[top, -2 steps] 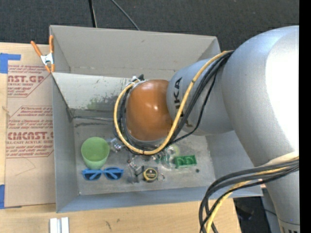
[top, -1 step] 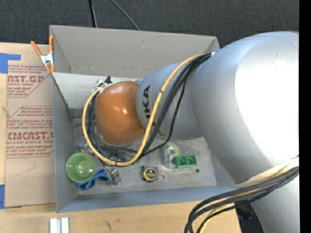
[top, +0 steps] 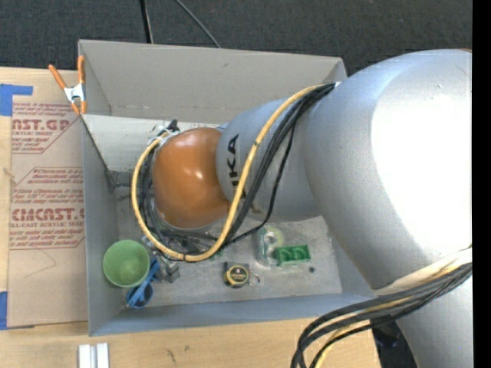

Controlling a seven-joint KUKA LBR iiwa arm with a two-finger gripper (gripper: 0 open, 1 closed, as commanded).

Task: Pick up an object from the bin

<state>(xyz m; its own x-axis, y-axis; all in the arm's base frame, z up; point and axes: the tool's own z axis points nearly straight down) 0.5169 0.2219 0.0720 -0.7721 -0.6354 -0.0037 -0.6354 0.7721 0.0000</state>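
My gripper [top: 169, 262] shows as a dark body poking out under the orange dome, low over the bin's front left part. Just left of it stands a green round cup [top: 126, 263], mouth up. A blue tool [top: 143, 289] lies right below the gripper, against the cup's lower right side. A small yellow and black tape measure [top: 235, 274] lies on the floor to the gripper's right. Further right rests a clear tape dispenser with a green piece [top: 285, 252].
The arm with its orange dome and yellow and black cables covers the middle and right of the bin. The bin's front wall runs close below the blue tool and the tape measure.
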